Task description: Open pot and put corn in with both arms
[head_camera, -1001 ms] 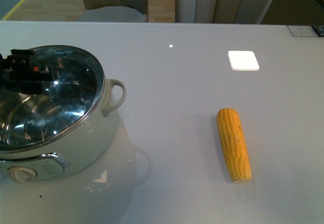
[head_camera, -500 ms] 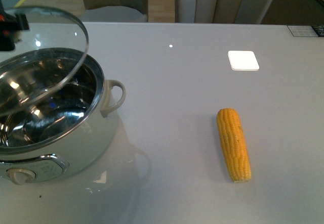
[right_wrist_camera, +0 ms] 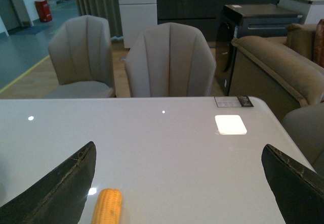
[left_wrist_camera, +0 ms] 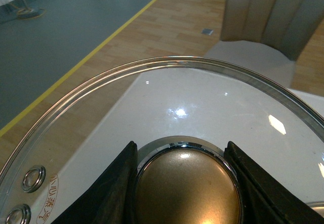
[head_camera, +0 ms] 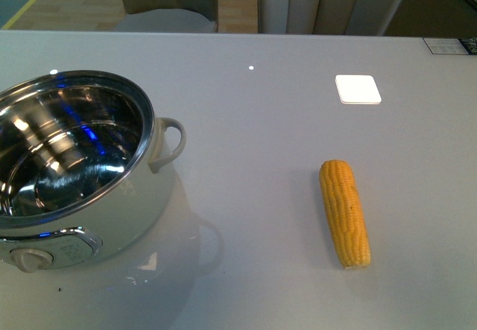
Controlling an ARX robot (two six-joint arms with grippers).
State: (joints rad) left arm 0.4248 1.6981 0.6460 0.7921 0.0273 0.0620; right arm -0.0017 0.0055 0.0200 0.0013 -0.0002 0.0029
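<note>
- Left gripper (left_wrist_camera: 186, 183): black fingers (left_wrist_camera: 114, 193) pressed against both sides of the lid knob (left_wrist_camera: 187, 206), gripping it.
- Right gripper (right_wrist_camera: 177, 183): jaws spread wide, empty, fingers (right_wrist_camera: 55, 188) pointing forward above the tabletop.

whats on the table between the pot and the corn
Nothing. In the front view the stretch of table between the pot and the corn is bare, showing only glossy reflections.
</note>
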